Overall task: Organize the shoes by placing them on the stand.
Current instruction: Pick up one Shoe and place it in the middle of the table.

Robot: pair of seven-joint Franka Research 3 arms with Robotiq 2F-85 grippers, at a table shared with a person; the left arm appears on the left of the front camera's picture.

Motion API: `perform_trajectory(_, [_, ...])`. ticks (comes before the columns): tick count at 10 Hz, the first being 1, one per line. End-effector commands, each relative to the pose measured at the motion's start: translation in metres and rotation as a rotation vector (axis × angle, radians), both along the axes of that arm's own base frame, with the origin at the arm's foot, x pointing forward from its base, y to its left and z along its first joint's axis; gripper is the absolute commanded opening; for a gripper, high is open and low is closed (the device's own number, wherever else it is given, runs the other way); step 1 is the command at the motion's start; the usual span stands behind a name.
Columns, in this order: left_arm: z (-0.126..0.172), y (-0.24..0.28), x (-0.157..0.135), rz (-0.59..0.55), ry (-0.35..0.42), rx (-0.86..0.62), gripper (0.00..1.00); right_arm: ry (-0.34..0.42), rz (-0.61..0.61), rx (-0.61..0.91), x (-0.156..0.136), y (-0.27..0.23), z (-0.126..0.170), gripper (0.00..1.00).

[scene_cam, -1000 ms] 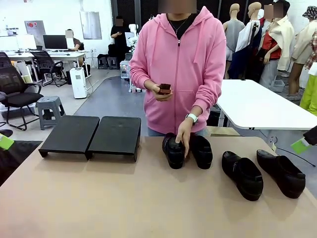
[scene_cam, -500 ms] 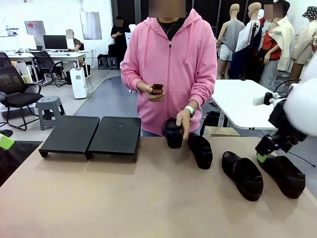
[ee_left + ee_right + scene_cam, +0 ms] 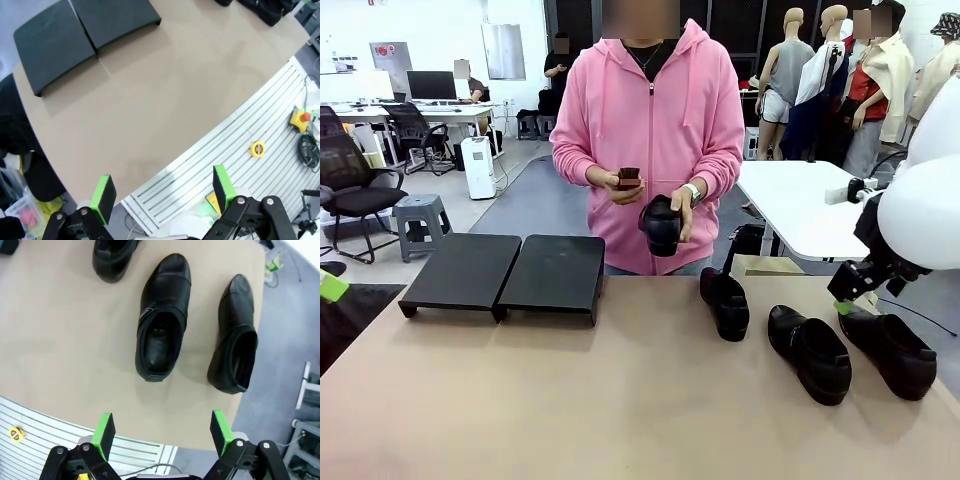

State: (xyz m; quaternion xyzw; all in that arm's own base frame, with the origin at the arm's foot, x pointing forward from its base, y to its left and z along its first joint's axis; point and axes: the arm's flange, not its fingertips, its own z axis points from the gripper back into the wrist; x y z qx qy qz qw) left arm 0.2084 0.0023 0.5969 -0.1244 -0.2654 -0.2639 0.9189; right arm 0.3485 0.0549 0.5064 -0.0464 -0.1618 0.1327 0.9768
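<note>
Left hand and right hand (both green-padded) gape wide, empty — glossy round-toed shoes off the flat matte stand

Open-plan robotics lab, half office. Upper left of the frame: desks with a monitor, black office chairs, a grey stool. White table at right. Beside the worktop, a slotted metal base carrying a yellow-and-red stop button.

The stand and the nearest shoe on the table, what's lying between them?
Nothing. In the front view, bare table runs from the stand to that shoe.
</note>
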Motion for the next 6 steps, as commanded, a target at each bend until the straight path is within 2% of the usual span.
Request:
perform_trajectory(1, [0.000, 0.002, 0.001, -0.010, -0.001, -0.010, 1.00, 0.090, -0.123, 0.074, 0.054, -0.021, -0.011, 1.00])
perform_trajectory(3, [0.000, 0.002, 0.001, -0.010, -0.001, -0.010, 1.00, 0.148, -0.227, 0.136, 0.093, -0.050, -0.049, 1.00])
perform_trajectory(5, [0.000, 0.002, 0.001, -0.010, -0.001, -0.010, 1.00, 0.327, -0.214, 0.206, 0.121, -0.065, -0.100, 1.00])
perform_trajectory(6, [0.000, 0.002, 0.001, -0.010, -0.001, -0.010, 1.00, 0.370, -0.230, 0.214, 0.129, -0.067, -0.116, 1.00])
